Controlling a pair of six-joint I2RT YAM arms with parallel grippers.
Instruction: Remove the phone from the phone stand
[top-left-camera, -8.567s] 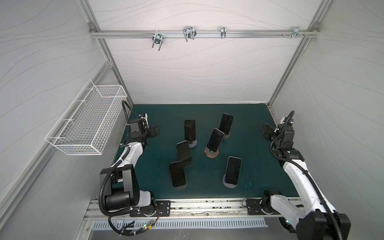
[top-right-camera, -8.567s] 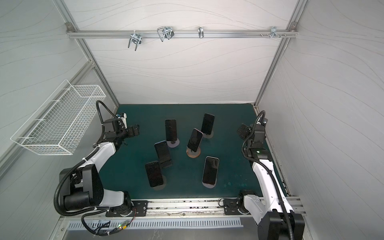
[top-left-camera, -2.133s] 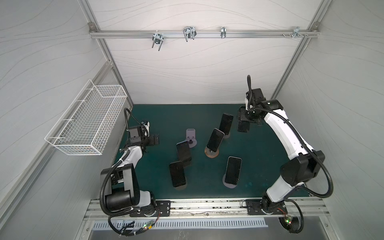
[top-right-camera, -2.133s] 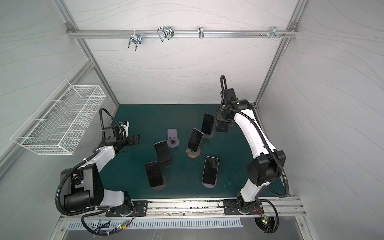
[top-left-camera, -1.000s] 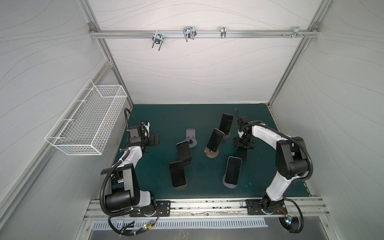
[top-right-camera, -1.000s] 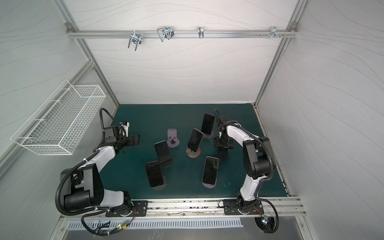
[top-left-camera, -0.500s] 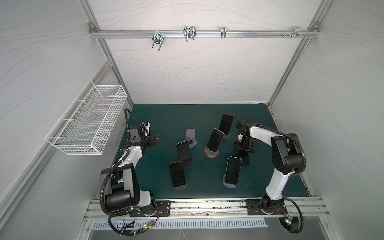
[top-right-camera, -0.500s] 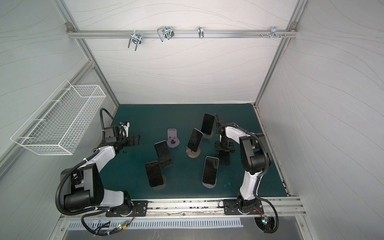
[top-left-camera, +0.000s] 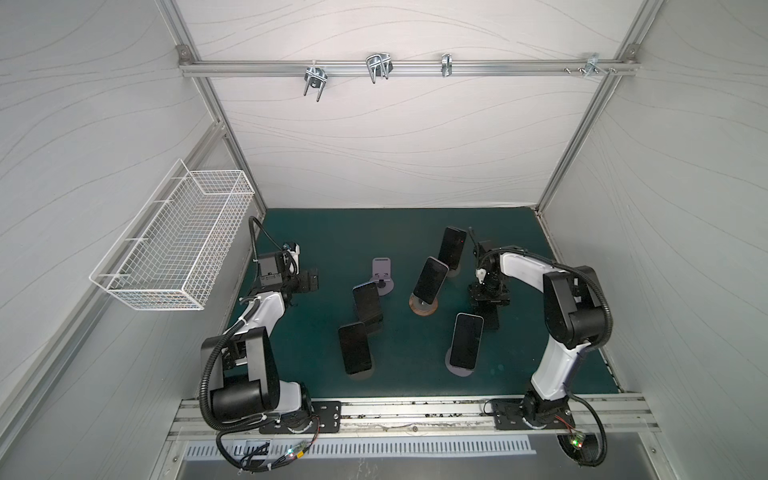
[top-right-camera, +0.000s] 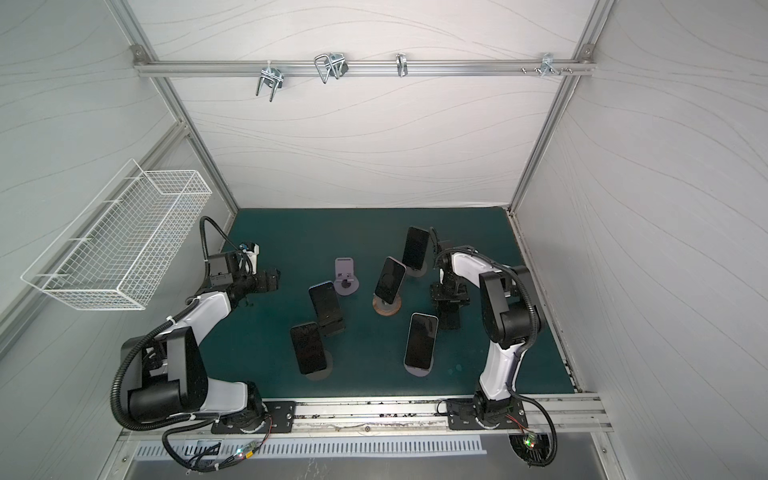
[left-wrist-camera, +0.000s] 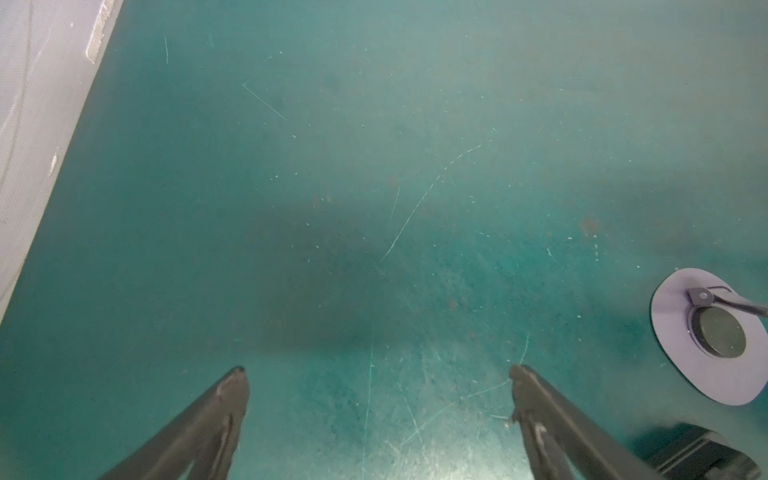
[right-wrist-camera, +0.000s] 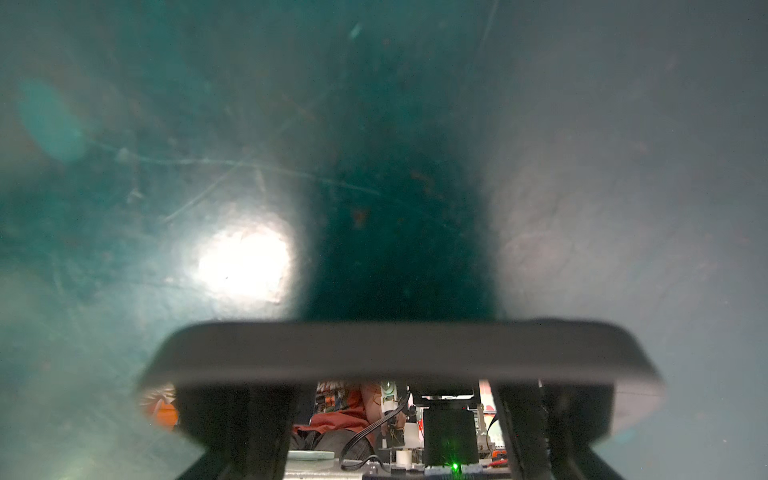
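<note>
Glass and dark metal sit between the fingers of my right gripper (top-left-camera: 489, 307). It is clamped on the phone (right-wrist-camera: 399, 345), which is off the purple stand (top-left-camera: 382, 272); that stand is bare, well to the left near the middle of the tabletop (top-left-camera: 415, 374). In both top views I have the phone low on the right side of the tabletop. The wrist view is so close and blurred that I cannot tell whether the phone rests on the surface or hangs just above it.

That doubt is my main worry. If I let go with a gap underneath, the phone drops and may land on a corner or skid away. If it is tilted, one end hits first and the rest slaps down. The sides I am gripping look smooth and thin, so I judge that any twist on the way down could let it slide out early.

The other risk is a neighbouring phone (top-left-camera: 466, 341) on its own stand, just beside the one I hold, toward the front. A sideways pull-out could nudge it and tip it over. A straight lift looks safest to me.

My left gripper (left-wrist-camera: 378, 374) is spread wide over bare tabletop, holding nothing, well apart from all this.
</note>
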